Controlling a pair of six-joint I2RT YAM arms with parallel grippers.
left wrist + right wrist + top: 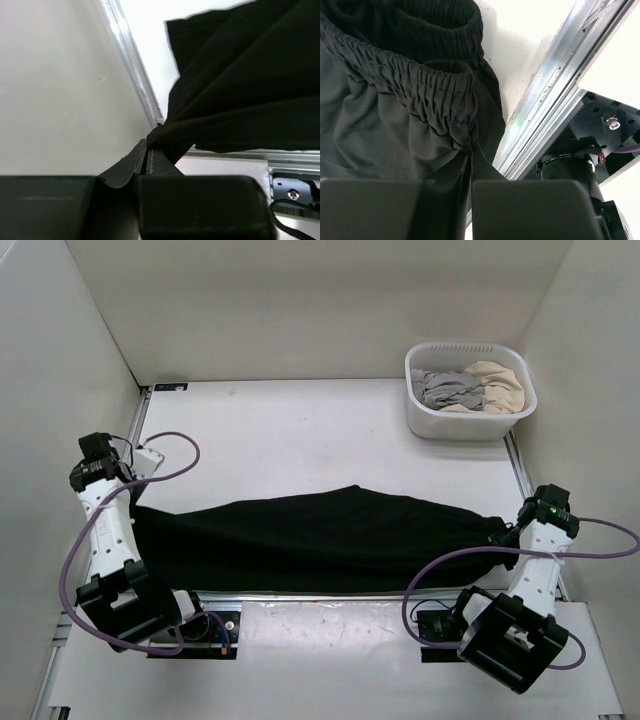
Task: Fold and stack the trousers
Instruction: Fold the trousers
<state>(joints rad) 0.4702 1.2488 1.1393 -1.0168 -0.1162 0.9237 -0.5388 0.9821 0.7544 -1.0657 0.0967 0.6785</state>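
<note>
The black trousers (320, 540) lie stretched left to right across the near part of the table. My left gripper (132, 502) is shut on the trousers' left end, the leg cuff end (240, 85), near the left wall. My right gripper (508, 532) is shut on the gathered elastic waistband (440, 95) at the right end. In the wrist views both pairs of fingertips pinch black cloth, in the left wrist view (148, 150) and in the right wrist view (472, 152).
A white basket (470, 422) holding grey and beige clothes stands at the back right. White walls enclose the table on the left, back and right. A metal rail (300, 595) runs along the near edge, with purple cables by both arm bases.
</note>
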